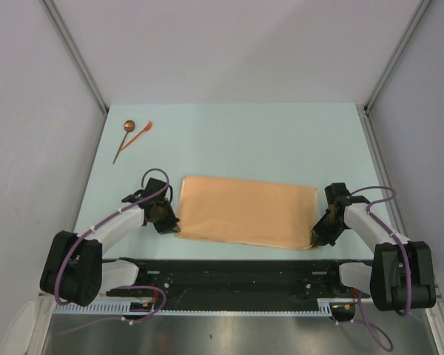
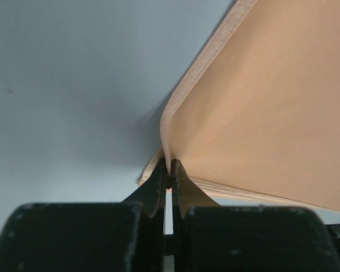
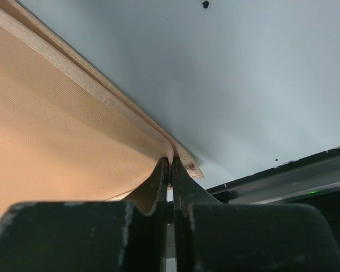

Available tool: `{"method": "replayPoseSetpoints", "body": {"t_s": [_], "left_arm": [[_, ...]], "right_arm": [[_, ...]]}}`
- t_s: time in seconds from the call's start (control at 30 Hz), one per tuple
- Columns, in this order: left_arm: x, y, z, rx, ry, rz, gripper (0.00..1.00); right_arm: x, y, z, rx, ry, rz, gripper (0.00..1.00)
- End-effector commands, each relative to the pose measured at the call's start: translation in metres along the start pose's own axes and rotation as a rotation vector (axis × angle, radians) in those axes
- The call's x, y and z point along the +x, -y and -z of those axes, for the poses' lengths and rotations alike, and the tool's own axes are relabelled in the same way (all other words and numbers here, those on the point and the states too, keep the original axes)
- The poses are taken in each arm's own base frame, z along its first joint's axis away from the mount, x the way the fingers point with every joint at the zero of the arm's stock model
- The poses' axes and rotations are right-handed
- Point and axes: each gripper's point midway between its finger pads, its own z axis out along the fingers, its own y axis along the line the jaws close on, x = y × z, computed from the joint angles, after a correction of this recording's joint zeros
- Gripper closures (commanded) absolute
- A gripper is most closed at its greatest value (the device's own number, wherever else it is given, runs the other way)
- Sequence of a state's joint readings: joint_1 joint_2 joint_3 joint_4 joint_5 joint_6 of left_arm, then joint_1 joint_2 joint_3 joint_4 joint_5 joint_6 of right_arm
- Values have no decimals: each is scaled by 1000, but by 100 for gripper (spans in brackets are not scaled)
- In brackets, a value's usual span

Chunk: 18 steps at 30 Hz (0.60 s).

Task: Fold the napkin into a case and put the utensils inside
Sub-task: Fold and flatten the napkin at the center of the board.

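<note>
The tan-orange napkin lies folded in half as a wide rectangle in the middle of the table. My left gripper is shut on the napkin's near left corner, pinching a raised cloth edge. My right gripper is shut on the near right corner in the same way. The spoon, with dark handle and coppery bowl, and the orange-red fork-like piece lie at the far left of the table, apart from both grippers.
The pale blue table is walled by grey panels left, right and behind. A black rail runs along the near edge just below the napkin. The right wrist view shows that rail close to the gripped corner.
</note>
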<state>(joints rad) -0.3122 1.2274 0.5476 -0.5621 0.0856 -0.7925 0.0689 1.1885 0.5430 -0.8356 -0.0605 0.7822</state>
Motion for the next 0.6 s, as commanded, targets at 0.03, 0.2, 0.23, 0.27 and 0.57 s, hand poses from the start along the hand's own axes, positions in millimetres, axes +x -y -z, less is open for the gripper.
{"method": "replayPoseSetpoints", "body": {"t_s": [0.03,0.2,0.23,0.27,0.57], "left_arm": [[15,-18,2,-61,-33,26,100],[15,-15,14,-37,-14,43,100],[12,-12,19,-19,10,53,100],[11,-12,20,-17,21,55,100],[27,-24,4,-52,-38,90,100]], "right_arm": [[-6,9,-9,46,38,-14,96],[-6,9,-9,46,38,-17,96],[-5,10,-9,47,37,-16,96],[-5,10,-9,46,38,-16,95],[-5,9,-8,41,42,-14,96]]}}
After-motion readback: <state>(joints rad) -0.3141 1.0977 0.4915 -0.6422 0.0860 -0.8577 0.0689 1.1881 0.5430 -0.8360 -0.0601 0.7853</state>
